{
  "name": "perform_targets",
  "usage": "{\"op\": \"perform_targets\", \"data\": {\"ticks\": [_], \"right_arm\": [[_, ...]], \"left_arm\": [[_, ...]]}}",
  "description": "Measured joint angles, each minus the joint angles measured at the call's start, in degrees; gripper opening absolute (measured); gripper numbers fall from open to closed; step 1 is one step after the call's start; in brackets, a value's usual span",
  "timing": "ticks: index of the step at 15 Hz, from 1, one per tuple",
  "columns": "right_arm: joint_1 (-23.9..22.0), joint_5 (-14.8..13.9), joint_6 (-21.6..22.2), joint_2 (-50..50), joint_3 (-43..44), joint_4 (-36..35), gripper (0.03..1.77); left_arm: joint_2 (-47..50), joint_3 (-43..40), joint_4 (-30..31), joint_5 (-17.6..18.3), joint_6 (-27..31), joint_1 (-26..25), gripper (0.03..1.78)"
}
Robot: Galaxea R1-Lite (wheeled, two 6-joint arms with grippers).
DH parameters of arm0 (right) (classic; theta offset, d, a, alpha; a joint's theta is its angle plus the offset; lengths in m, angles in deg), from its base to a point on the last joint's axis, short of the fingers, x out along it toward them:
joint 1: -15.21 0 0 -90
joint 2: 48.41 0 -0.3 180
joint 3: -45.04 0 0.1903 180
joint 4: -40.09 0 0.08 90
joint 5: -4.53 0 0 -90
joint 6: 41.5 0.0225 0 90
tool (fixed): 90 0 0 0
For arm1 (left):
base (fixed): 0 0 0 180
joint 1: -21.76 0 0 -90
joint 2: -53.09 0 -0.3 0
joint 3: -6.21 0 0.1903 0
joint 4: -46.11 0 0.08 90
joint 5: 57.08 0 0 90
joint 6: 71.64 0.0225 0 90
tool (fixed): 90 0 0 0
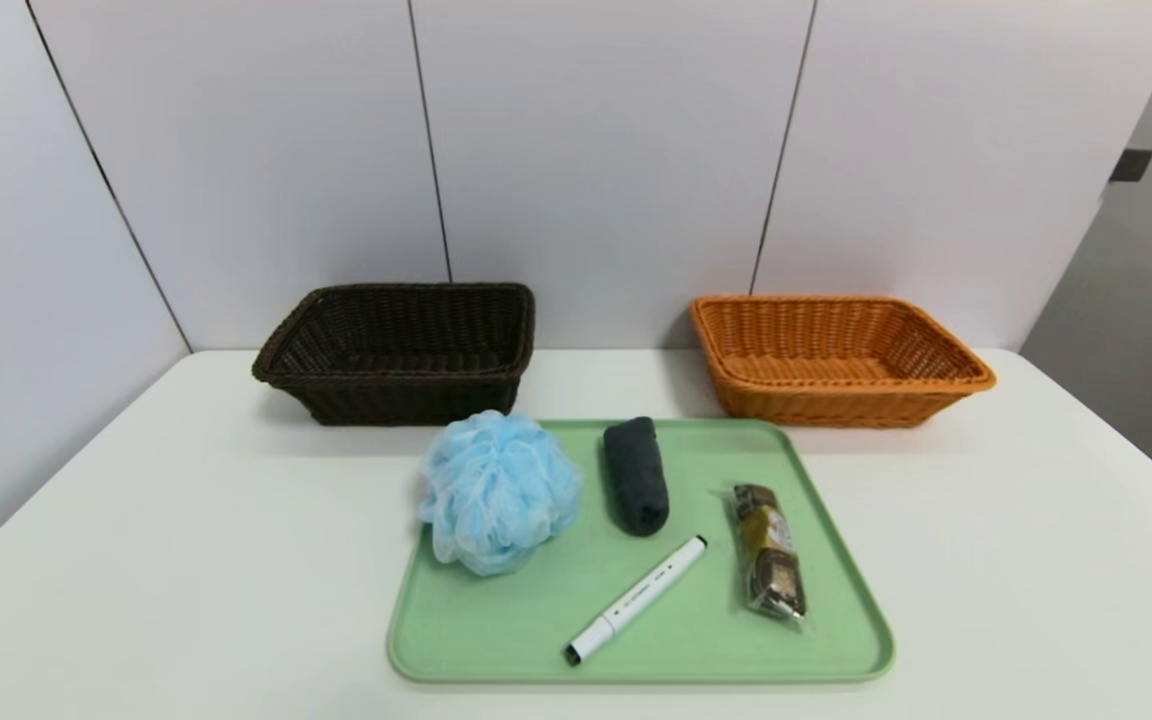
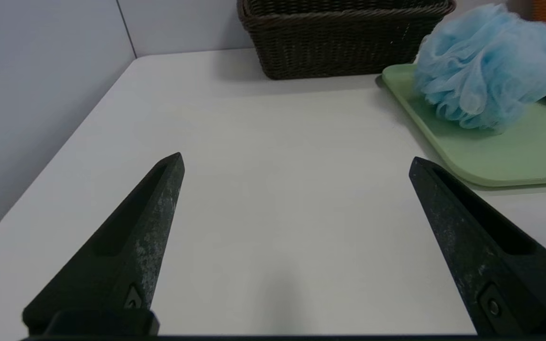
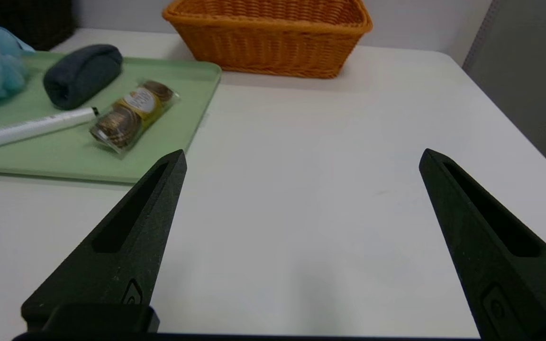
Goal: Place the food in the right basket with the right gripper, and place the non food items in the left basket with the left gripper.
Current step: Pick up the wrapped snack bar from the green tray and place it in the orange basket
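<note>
On a green tray (image 1: 496, 640) lie a blue bath pouf (image 1: 498, 492), a rolled dark cloth (image 1: 636, 476), a white marker (image 1: 636, 600) and a clear pack of brown cookies (image 1: 768, 550). The dark brown left basket (image 1: 401, 350) and the orange right basket (image 1: 836, 360) stand behind the tray, both holding nothing. My left gripper (image 2: 296, 161) hangs open over bare table left of the tray (image 2: 491, 156). Right of the tray (image 3: 64, 156) my right gripper (image 3: 303, 156) is open too, nothing between its fingers. Neither arm shows in the head view.
A white table (image 1: 186, 560) carries everything, with white wall panels (image 1: 596, 150) close behind the baskets. The table's right edge drops off next to a grey wall (image 3: 529, 71).
</note>
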Motion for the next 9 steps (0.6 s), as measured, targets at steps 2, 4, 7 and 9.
{"op": "perform_targets", "data": {"ticks": [2,4,7,9], "right_arm": [[0.0,3.04,-0.09,5.38,10.86,4.85,1.7],[-0.02,5.1,-0.04,15.27,25.25,8.85,1.7],[0.02,6.67,0.1,33.05,48.92,13.37,1.7],[0.49,7.12,0.62,45.18,65.44,17.14,1.7]], "left_arm": [[-3.93,11.06,-5.84,2.01,0.2,0.06,1.69],[-12.48,23.63,-11.13,3.78,0.28,0.15,1.69],[-28.34,43.86,-14.73,5.84,0.22,0.23,1.69],[-39.31,57.28,-17.14,6.67,0.28,0.28,1.69]]}}
